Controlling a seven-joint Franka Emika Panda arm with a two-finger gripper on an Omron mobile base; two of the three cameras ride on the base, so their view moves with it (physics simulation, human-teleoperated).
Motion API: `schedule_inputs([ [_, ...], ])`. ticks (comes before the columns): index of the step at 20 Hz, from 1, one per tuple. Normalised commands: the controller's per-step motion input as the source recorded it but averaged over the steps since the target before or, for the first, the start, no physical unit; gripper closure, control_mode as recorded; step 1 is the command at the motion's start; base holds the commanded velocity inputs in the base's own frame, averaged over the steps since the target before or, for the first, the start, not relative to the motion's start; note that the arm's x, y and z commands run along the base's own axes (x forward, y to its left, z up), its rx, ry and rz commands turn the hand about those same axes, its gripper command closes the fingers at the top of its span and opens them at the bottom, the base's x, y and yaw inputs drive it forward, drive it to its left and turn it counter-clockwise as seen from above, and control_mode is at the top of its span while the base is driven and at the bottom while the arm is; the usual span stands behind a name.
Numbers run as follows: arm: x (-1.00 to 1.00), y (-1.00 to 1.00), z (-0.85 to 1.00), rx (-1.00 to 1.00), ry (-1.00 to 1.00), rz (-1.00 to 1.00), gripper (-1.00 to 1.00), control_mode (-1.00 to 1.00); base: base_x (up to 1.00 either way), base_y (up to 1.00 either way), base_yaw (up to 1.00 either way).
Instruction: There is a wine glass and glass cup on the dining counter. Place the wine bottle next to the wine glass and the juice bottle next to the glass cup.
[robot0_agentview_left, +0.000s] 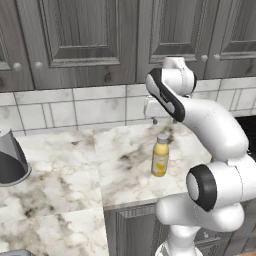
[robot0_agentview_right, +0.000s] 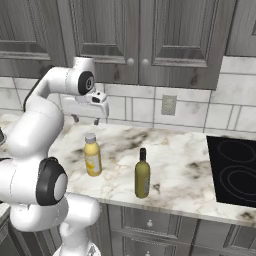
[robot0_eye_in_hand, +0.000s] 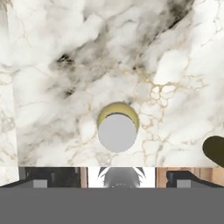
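The juice bottle (robot0_agentview_left: 160, 156) (robot0_agentview_right: 92, 155) stands upright on a marble counter under grey wall cabinets. Its grey-white cap (robot0_eye_in_hand: 117, 132) shows from straight above in the hand view. My gripper (robot0_agentview_right: 86, 120) (robot0_agentview_left: 155, 120) (robot0_eye_in_hand: 112, 177) hangs a short way above the cap, pointing down, open and holding nothing. The olive-green wine bottle (robot0_agentview_right: 142, 175) (robot0_eye_in_hand: 214, 150) stands upright to the right of the juice bottle, nearer the counter's front edge. The wine glass, the glass cup and the dining counter are out of view.
A black cooktop (robot0_agentview_right: 235, 172) is set into the counter (robot0_agentview_left: 60, 175) at the right. A grey appliance (robot0_agentview_left: 10, 160) stands at the left. The tiled wall with an outlet (robot0_agentview_right: 168, 105) and the wall cabinets (robot0_agentview_right: 150, 35) close off the back.
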Motion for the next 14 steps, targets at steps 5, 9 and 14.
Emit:
schedule_inputs([
  [5, 0.0, 0.0, -0.21, 0.0, 0.14, 0.0, -1.0, -1.0, 0.0, 0.0, 0.0],
  [9, 0.0, 0.0, -0.27, 0.0, 0.02, 0.0, -1.0, -1.0, 0.0, 0.0, 0.0],
  [14, 0.03, 0.0, -0.22, 0.0, -0.06, 0.0, -1.0, -1.0, 0.0, 0.0, 0.0],
])
